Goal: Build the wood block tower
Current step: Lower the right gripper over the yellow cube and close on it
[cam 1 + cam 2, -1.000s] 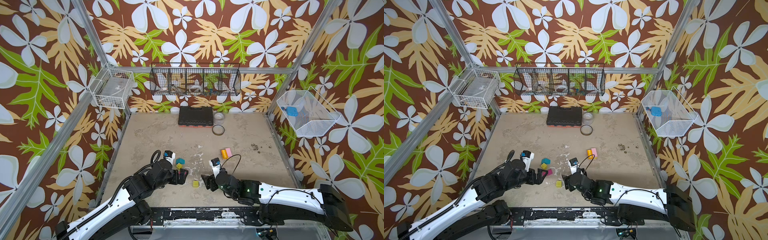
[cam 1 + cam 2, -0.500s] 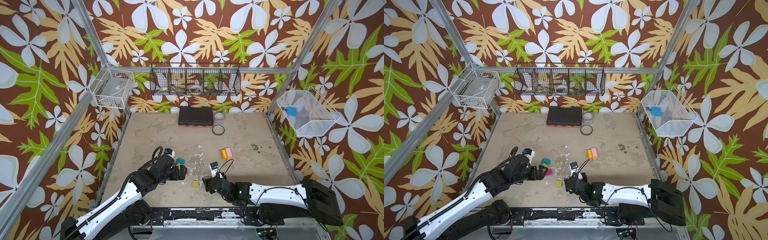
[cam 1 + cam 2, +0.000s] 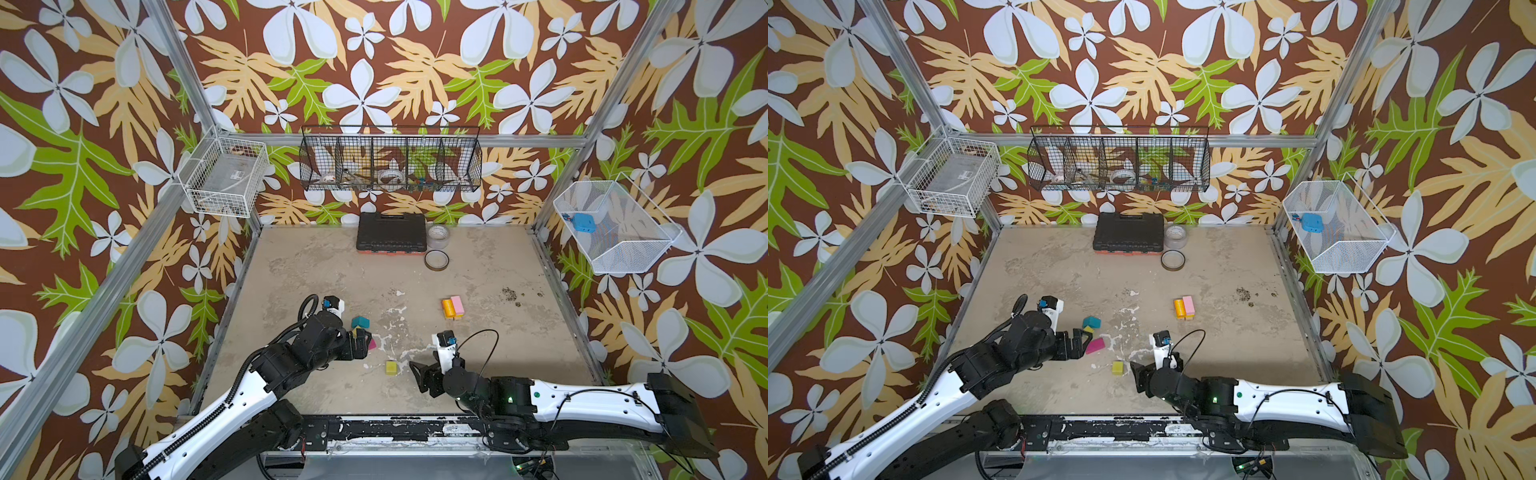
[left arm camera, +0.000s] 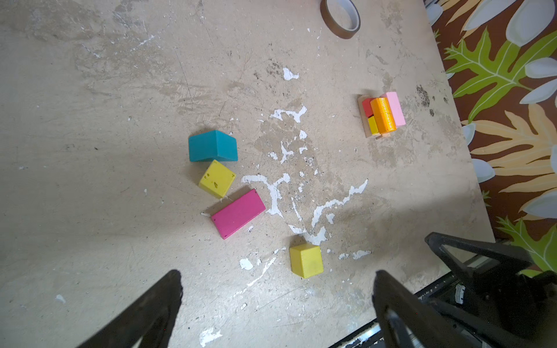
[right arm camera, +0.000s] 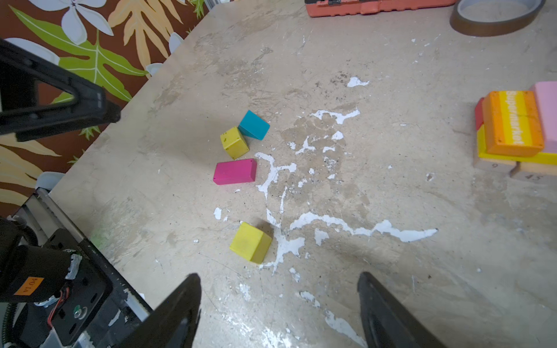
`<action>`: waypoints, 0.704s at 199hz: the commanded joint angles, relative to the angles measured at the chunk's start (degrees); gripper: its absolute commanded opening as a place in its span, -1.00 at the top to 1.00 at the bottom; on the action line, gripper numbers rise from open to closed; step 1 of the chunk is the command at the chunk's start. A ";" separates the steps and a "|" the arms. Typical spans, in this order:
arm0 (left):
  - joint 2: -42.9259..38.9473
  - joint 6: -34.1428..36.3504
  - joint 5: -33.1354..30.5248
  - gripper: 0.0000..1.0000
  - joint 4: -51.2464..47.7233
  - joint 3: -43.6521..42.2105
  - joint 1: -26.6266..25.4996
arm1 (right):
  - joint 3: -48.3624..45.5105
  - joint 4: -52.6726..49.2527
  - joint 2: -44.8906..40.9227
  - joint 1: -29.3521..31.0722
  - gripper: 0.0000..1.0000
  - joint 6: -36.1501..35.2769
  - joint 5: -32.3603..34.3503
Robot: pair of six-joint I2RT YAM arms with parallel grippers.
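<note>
The scuffed beige desk (image 3: 316, 266) carries a teal roof-shaped wooden block (image 3: 360, 322) touching a yellow-green cube (image 4: 217, 178), a magenta oblong block (image 3: 1095, 345) just beside it, and a second yellow-green cube (image 3: 391, 368) apart. Numbered tan planks (image 5: 494, 165) topped with coloured blocks lie farther right; a black plastic case (image 3: 391, 231), clear tape roll (image 3: 439, 237) and brown tape ring (image 3: 436, 260) sit at the back

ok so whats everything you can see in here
table: 1, beige, worn
teal roof block: 1, teal, left of middle
yellow-green cubes: 2, yellow-green, one against the teal roof block, one alone nearer the front
magenta block: 1, magenta, flat beside the first cube
stack: 1, orange block, pink block, red block, yellow block on tan planks, right of middle
case: 1, black, back edge
tape rolls: 2, clear and brown, beside the case
wire baskets: 3, two white, one black, on the walls
blue object: 1, blue, in the right white basket
left pincer: 1, black, open
right pincer: 1, black, open
</note>
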 commanded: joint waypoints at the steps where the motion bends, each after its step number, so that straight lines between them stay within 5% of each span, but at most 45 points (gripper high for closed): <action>1: -0.78 -0.43 -1.48 -1.00 0.01 0.17 0.09 | -0.56 1.65 0.75 0.16 -0.63 0.66 0.21; 59: -2.01 -0.64 -2.24 -1.00 -0.29 0.43 0.15 | 9.78 0.98 18.84 0.44 -0.54 -2.17 -2.12; 140: -0.99 -0.18 -0.22 -1.00 0.30 0.00 0.25 | 26.21 -7.41 39.39 4.64 -0.47 0.41 8.20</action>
